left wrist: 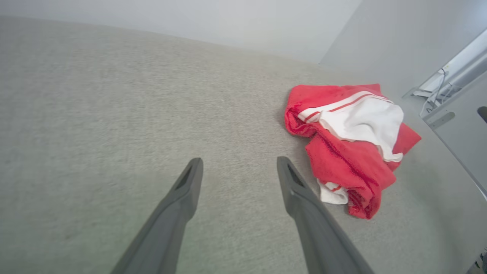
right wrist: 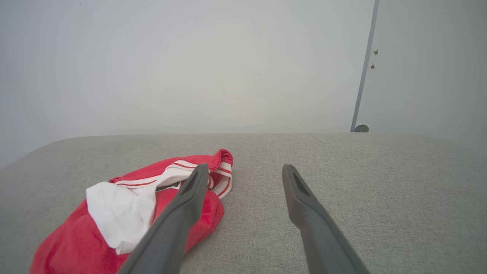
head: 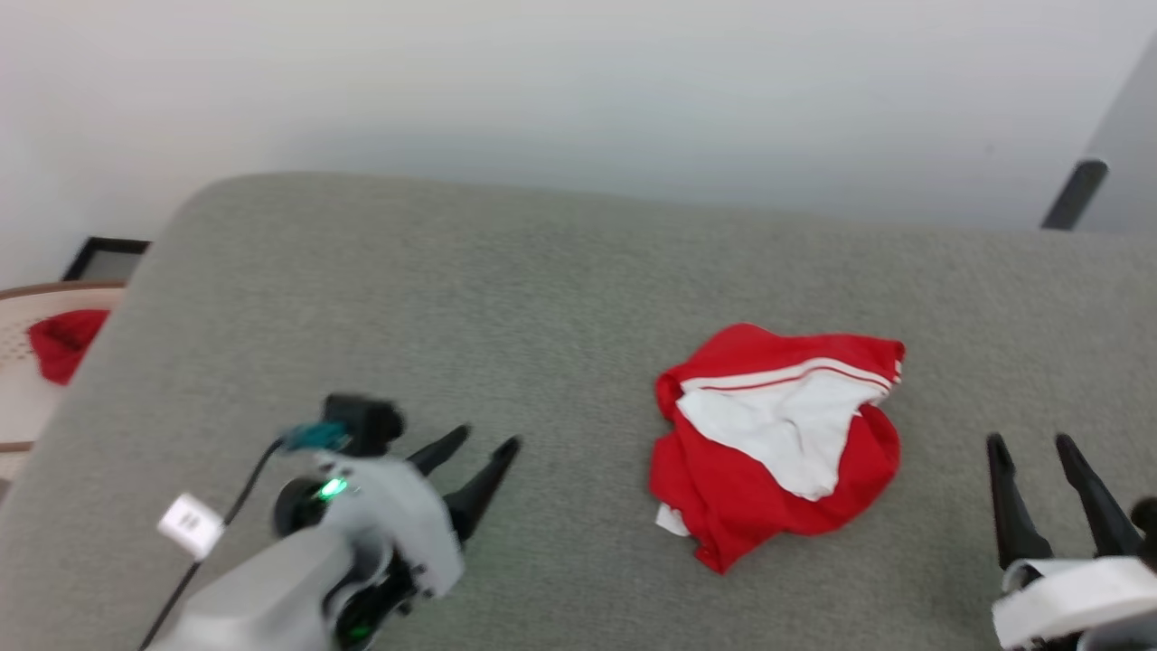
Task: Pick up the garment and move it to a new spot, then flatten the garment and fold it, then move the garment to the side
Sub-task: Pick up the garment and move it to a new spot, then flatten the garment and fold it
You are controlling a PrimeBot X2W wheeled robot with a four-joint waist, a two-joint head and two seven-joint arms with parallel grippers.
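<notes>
While both claws wait low in the head view, neither one touches the cloth. At the lower left of the frame, your left gripper [head: 490, 437] points up and to the right, its two dark fingers spread apart with nothing between them. At the lower right, your right gripper [head: 1030, 440] points up the frame, fingers likewise apart and empty.

Between them, a little right of centre, the red jersey-style shirt [head: 777, 443] lies in a crumpled heap on the grey fabric cushion [head: 542, 289]. A white sleeve [head: 786, 425] with red-and-white striped trim is folded across its top, and no print shows. The heap sits nearer the right gripper.

Farther back, at the left edge, a second red cloth [head: 63, 344] rests on something pale. A plain white wall [head: 578, 81] fills the top of the frame.

The shirt is bunched and unheld, so you appear to be at the pickup, or just ahead of flattening; the frames do not settle which. Next, you will likely need to lower a claw over a raised fold and close on enough cloth. Expect the soft fabric to droop and trail.
</notes>
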